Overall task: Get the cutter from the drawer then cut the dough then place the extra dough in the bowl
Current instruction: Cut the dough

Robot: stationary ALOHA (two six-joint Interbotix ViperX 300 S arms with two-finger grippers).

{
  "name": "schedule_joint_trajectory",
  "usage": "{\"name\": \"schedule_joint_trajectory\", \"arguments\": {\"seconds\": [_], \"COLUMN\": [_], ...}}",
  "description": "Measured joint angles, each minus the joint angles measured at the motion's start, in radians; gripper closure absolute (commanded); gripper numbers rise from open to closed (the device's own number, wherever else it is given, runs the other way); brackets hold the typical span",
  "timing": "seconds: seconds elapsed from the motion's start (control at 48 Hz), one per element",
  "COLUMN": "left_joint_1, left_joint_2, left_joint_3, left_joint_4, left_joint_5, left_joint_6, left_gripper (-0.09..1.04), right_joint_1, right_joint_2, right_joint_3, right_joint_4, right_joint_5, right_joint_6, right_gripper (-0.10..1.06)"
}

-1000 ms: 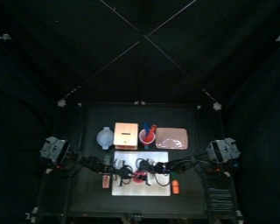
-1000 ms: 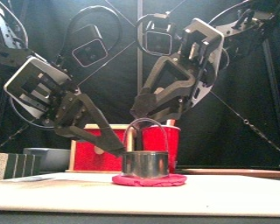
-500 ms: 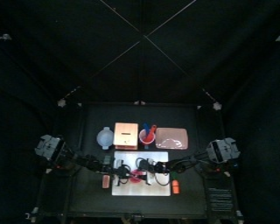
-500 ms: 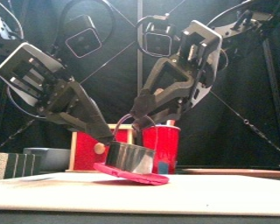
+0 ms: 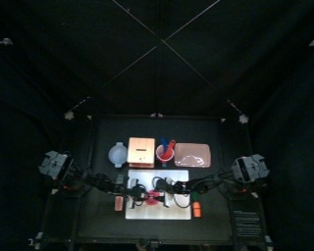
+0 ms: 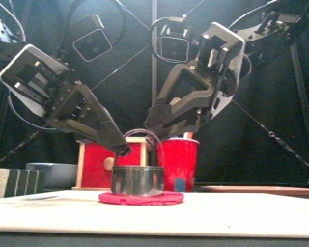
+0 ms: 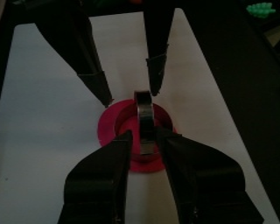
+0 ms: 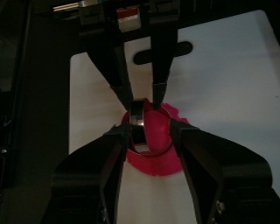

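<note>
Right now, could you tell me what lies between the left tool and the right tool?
The round metal cutter, on the flat red dough disc, separates the left tool from the right tool; both wrist views show it.

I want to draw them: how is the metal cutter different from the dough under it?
The cutter is shiny grey metal; the dough is pinkish red. The cutter stands tall like a can; the dough lies flat and spreads wider. Both are round and sit on the white board.
</note>
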Motion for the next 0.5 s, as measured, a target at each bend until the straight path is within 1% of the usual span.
{"name": "schedule_joint_trajectory", "arguments": {"seconds": [0.271,0.5], "left_joint_1": [-0.04,-0.041], "left_joint_2": [-0.014,0.011], "left_joint_3": [0.051,0.037], "left_joint_4": [-0.034,-0.035], "left_joint_5": [0.028,0.023], "left_joint_6": [0.0,0.002], "left_gripper": [0.27,0.28], "right_joint_1": [0.0,-0.005], "right_joint_2": [0.002,0.003], "right_joint_3": [0.002,0.0], "right_joint_4": [0.0,0.0], "right_joint_5": [0.0,0.0], "right_joint_6": [0.008,0.009], "right_gripper": [0.17,0.17]}}
